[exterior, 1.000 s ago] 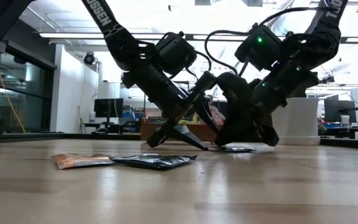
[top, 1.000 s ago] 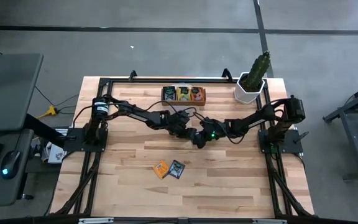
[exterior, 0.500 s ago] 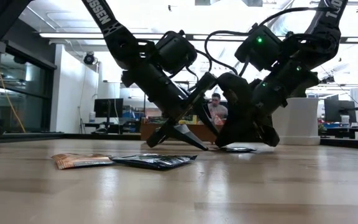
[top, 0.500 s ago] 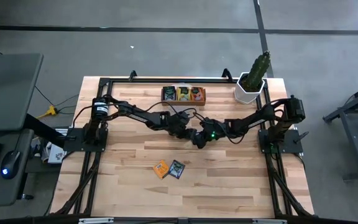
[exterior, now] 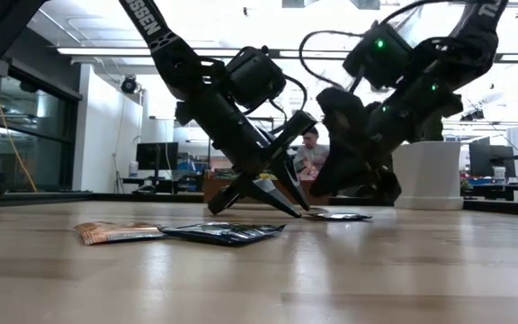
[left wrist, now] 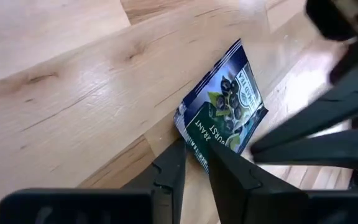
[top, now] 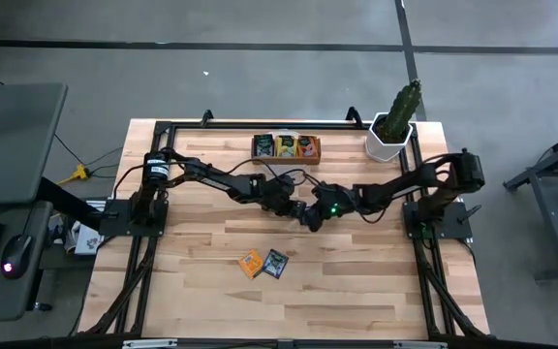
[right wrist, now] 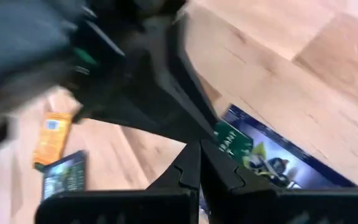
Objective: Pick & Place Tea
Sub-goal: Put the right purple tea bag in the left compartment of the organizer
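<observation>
Sachet [left wrist: 224, 116] – flat on table | left jaws part open at its edge | right jaws closed

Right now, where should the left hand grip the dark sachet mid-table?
Probably its edge nearest the left hand, approached low from that side. The sachet lies flat on the table, so only a thin rim offers a pinch, and the right hand crowds the far side.
</observation>
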Available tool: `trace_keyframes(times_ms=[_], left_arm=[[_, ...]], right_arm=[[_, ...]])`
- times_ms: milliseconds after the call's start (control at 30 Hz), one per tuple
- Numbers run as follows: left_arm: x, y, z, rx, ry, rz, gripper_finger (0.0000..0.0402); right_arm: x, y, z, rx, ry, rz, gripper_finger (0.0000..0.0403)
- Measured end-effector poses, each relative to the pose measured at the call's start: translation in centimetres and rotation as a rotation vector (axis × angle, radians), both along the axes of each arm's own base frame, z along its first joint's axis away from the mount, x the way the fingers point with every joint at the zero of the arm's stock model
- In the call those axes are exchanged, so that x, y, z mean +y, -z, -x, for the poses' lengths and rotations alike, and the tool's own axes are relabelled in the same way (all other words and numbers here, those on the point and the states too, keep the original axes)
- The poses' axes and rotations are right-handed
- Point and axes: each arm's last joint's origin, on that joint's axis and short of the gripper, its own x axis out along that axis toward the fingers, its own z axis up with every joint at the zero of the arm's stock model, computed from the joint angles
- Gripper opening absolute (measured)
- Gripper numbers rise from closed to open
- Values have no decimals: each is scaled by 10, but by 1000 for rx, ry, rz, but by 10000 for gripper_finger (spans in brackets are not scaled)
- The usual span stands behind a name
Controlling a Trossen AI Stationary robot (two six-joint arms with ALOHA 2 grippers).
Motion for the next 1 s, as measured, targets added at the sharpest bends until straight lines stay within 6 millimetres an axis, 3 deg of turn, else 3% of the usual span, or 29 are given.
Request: trace_keyframes(times_ms=[300, 667, 1000], left_arm=[[0, 0, 0, -2, 12, -11, 81], [0, 0, 0, -6, 13, -10, 84], [0, 0, 0, -5, 16, -7, 84]], right_arm=[[1, -18, 23, 143, -7, 13, 0], [4, -8, 29, 248, -19, 34, 0], [5, 6, 21, 242, -23, -1, 0]])
